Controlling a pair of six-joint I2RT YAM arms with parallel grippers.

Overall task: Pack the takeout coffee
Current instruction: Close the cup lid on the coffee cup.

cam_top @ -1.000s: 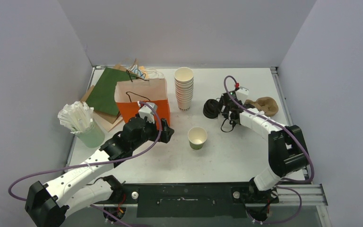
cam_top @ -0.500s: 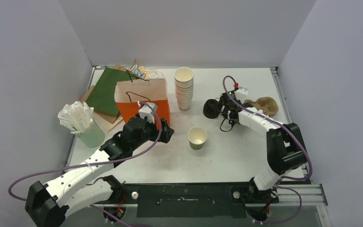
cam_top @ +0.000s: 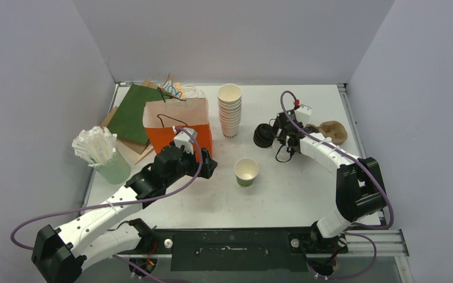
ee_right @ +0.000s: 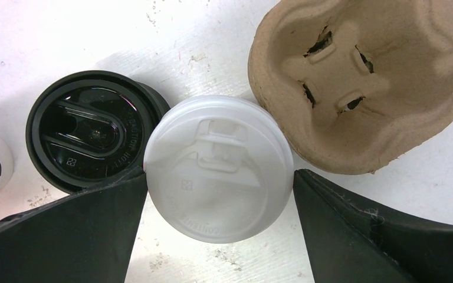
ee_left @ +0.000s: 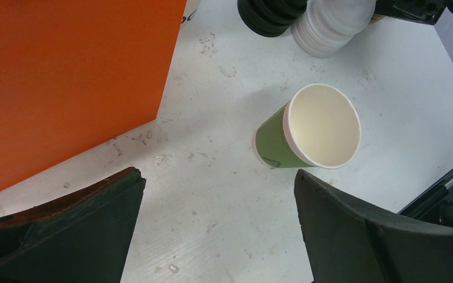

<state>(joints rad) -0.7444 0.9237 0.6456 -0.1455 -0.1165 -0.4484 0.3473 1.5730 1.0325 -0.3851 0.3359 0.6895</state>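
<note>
1. The step in hand looks like lidding. The green cup (cam_top: pixel 246 171) stands upright and uncapped in the middle of the table (cam_top: pixel 307 194), so nothing is ready to pack yet.
2. The right gripper (ee_right: pixel 219 177) hangs straight over a white lid (ee_right: pixel 218 168). Its jaws are spread wide, one on each side of the rim and very close to it. I can't tell whether they press on it, and the lid isn't lifted.
3. The left gripper (ee_left: pixel 218 177) is spread fully and holds nothing. It is low over the table beside the orange bag (ee_left: pixel 65 76), with the cup just ahead of it.
4. Next, I'd guess, the right jaws must pinch the lid evenly at its rim, raise it level, and carry it across to the cup.
5. The white lid is thin moulded plastic, round, with a raised sip tab. It'll likely flex if squeezed hard.
6. A glossy black lid (ee_right: pixel 91 130) touches it on one side. A rough brown pulp cup tray (ee_right: pixel 365 82) sits on the other.
7. The cup is smooth paper with a cream inside and a rolled lip.
</note>
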